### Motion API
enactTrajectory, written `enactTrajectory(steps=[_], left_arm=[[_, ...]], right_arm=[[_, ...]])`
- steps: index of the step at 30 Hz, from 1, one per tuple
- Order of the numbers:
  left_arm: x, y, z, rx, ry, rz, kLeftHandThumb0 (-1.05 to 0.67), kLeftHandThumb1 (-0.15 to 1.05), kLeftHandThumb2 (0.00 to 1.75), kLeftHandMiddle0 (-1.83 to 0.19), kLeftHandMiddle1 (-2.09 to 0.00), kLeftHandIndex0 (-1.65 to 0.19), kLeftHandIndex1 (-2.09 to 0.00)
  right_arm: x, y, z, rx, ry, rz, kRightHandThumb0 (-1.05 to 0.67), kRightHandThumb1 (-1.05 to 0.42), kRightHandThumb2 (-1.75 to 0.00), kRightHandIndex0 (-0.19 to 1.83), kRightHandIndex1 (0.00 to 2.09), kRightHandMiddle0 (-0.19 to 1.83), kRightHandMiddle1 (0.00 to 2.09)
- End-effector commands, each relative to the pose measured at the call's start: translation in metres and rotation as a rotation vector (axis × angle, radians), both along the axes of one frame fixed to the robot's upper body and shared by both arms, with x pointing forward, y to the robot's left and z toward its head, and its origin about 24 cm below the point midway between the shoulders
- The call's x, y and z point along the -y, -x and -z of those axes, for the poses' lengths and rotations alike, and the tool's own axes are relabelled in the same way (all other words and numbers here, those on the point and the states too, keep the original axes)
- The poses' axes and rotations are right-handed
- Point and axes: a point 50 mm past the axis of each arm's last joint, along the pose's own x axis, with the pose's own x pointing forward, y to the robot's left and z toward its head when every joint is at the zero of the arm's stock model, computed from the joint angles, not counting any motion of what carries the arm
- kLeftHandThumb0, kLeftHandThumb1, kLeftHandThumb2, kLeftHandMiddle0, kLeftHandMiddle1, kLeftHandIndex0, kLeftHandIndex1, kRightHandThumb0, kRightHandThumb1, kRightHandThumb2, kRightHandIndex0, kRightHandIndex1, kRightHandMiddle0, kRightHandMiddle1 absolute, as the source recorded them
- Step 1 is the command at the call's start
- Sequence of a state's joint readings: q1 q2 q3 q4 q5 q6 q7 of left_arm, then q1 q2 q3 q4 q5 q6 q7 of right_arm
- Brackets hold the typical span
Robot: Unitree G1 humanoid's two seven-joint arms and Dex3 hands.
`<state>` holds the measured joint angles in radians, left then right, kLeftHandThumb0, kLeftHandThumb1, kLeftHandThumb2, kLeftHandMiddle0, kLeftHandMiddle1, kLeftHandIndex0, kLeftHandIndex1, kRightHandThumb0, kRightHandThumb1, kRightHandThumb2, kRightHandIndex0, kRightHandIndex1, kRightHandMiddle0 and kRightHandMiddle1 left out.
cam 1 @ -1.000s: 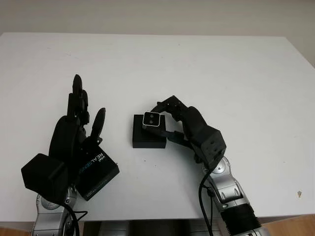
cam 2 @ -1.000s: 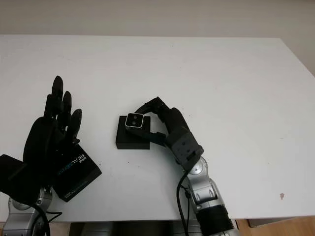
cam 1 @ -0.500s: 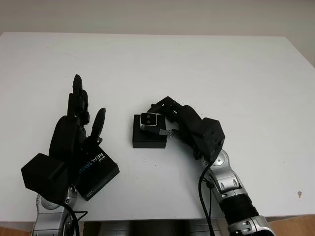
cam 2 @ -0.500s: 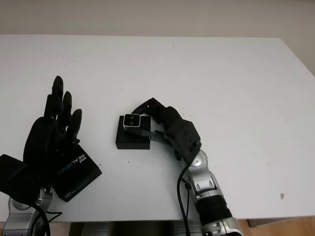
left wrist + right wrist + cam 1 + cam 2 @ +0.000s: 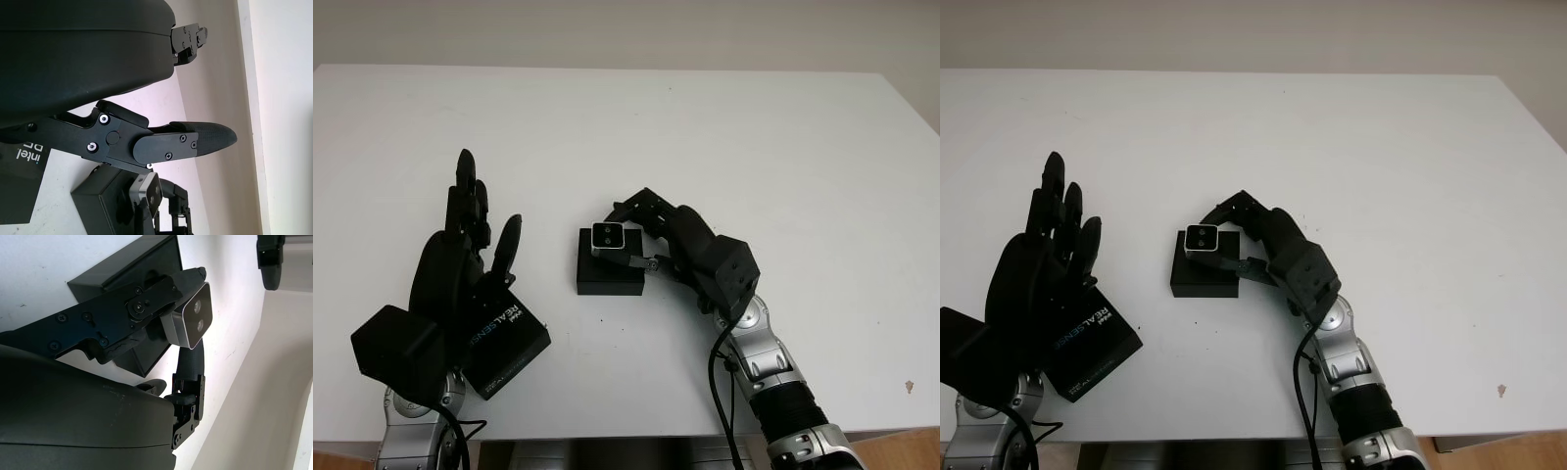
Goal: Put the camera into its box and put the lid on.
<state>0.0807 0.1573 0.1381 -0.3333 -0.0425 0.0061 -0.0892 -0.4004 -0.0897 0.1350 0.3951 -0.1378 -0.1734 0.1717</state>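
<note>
With the right hand (image 5: 651,235) fingers clamped on the camera (image 5: 608,238) just above the far edge of the box (image 5: 607,271), lower it squarely into the recess before releasing; the left hand (image 5: 460,264), open, waits by the lid (image 5: 504,343).

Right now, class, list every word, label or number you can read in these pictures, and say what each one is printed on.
"REALSENSE", white and blue letters, partly covered: on the black lid lying under the open left hand.
"intel": on the same lid in the left wrist view; a second line below it is cut off and cannot be read.
No print can be read on the camera held in the right hand, nor on the box.
</note>
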Motion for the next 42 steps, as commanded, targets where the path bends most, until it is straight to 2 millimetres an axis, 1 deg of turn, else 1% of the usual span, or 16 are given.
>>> enactTrajectory(steps=[1, 28, 42], left_arm=[[-0.001, 0.000, -0.003, 0.014, -0.012, -0.001, -0.70, 1.05, 0.48, 0.18, -0.05, 0.19, -0.05], [-0.004, 0.002, -0.004, 0.018, -0.025, -0.003, -0.70, 1.05, 0.48, 0.17, -0.05, 0.18, -0.06], [-0.003, 0.002, -0.005, 0.021, -0.017, -0.011, -0.70, 1.05, 0.47, 0.16, -0.06, 0.16, -0.06]], right_arm=[[0.000, -0.001, -0.002, 0.022, 0.002, -0.003, -0.47, -1.05, -0.07, 0.30, 0.23, 0.40, 1.57], [0.006, 0.003, 0.007, 0.002, 0.043, 0.009, -0.47, -1.05, -0.08, 0.31, 0.17, 0.40, 1.58], [0.006, 0.004, 0.009, -0.002, 0.068, 0.005, -0.48, -1.05, -0.09, 0.32, 0.14, 0.38, 1.57]])
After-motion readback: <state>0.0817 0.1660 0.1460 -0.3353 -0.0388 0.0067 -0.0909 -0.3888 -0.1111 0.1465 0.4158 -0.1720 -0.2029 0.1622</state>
